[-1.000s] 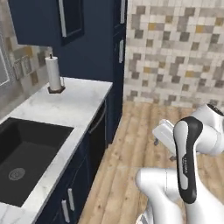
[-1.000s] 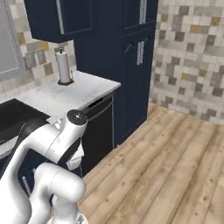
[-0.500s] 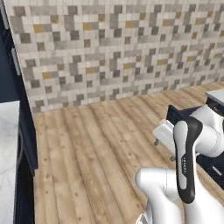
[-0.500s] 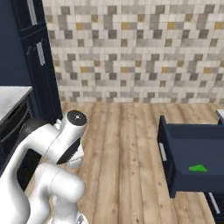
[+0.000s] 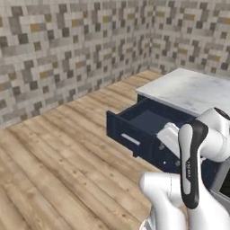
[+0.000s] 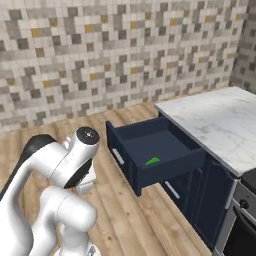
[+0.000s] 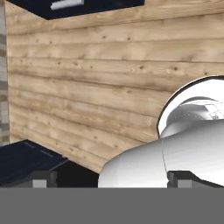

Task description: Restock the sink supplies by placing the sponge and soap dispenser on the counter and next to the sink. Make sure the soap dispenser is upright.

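1. While the white arm [image 5: 193,166] stays folded low at the bottom right of the left base view, its hand is tucked behind the arm, so I cannot tell if the fingers are apart or together. A dark blue drawer [image 5: 134,128] stands pulled open over the wooden floor [image 5: 54,161]. Its front has a pale handle [image 5: 130,139]. A white marble top [image 5: 193,90] sits above the drawer. From this side the inside of the drawer looks dark.

2. In the right base view, the sponge [image 6: 152,161] lies flat on the bottom of the open drawer [image 6: 150,150], near its front wall. It is a small green block. Its long side runs slanted, from the front left up toward the back right. The folded arm [image 6: 70,165] is well apart from it, to the left. The marble top [image 6: 220,125] is on the right, and a tiled wall [image 6: 100,50] is behind.

3. In the hand view, the two dark finger tips [image 7: 41,179] sit far apart at the bottom corners. Nothing is between them. They look down at the wooden floor [image 7: 87,87]. The edge of the drawer [image 7: 78,6] with its pale handle [image 7: 65,4] shows at the top.
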Tool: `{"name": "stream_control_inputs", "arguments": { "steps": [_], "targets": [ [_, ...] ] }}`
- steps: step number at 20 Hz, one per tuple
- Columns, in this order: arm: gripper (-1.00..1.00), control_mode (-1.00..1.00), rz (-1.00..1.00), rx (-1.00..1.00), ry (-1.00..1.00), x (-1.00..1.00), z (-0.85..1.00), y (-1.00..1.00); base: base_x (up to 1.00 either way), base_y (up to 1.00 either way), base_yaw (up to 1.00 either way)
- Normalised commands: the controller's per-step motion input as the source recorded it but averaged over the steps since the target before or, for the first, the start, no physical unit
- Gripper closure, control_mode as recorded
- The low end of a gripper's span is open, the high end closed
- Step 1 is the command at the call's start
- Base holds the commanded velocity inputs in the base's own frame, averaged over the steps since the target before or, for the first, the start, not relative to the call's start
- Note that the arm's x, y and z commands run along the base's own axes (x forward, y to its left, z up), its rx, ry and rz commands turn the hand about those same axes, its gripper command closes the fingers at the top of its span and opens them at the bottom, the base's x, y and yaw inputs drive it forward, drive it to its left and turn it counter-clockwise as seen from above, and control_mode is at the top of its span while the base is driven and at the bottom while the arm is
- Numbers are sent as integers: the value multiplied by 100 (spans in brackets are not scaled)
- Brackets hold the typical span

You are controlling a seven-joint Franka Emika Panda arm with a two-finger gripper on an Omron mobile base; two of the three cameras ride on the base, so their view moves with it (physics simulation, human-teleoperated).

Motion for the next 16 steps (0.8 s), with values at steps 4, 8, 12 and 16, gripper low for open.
{"name": "stream_control_inputs", "arguments": {
  "steps": [4,8,12,16],
  "targets": [
    [-100,100,0,0,0,0,0,0,68,-22,-36],
    [-100,100,0,0,0,0,0,0,82,0,-21],
    [-100,100,0,0,0,0,0,0,79,0,-11],
    [-100,100,0,0,0,0,0,0,60,-4,-2]
  ]
}}
